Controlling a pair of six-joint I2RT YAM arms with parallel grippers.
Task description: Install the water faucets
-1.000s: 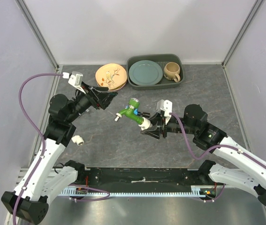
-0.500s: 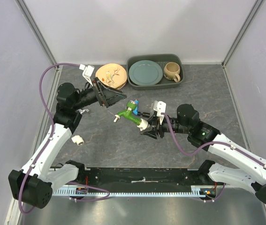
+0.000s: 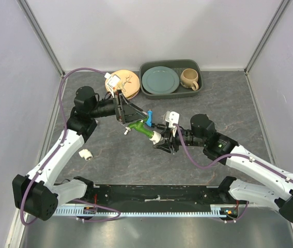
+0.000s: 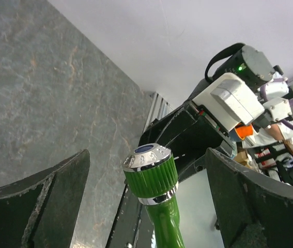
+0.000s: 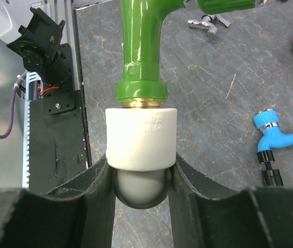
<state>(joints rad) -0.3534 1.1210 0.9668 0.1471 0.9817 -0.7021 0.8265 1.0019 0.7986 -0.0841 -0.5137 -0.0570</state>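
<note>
My right gripper (image 5: 141, 178) is shut on a white elbow fitting (image 5: 142, 137), which it holds above the table. The bright green faucet (image 5: 140, 46) is joined to that fitting by its brass threaded end. In the top view the green faucet (image 3: 140, 128) hangs mid-table between both arms. My left gripper (image 4: 146, 160) is open, its jaws standing wide on either side of the faucet's ribbed green knob (image 4: 152, 173) without touching it. The light blue faucet (image 5: 283, 138) with its black end lies on the table beside them (image 3: 149, 114).
A second white elbow fitting (image 3: 86, 154) lies near the left arm. A small grey metal piece (image 5: 205, 23) rests on the table. At the back are stacked patterned plates (image 3: 130, 80) and a grey tub (image 3: 198, 90) holding a teal plate and a mug (image 3: 189, 78).
My left arm swung right, bringing its gripper around the green faucet's knob, and its jaws widened. The right arm lowered slightly with the fitting and faucet still held.
</note>
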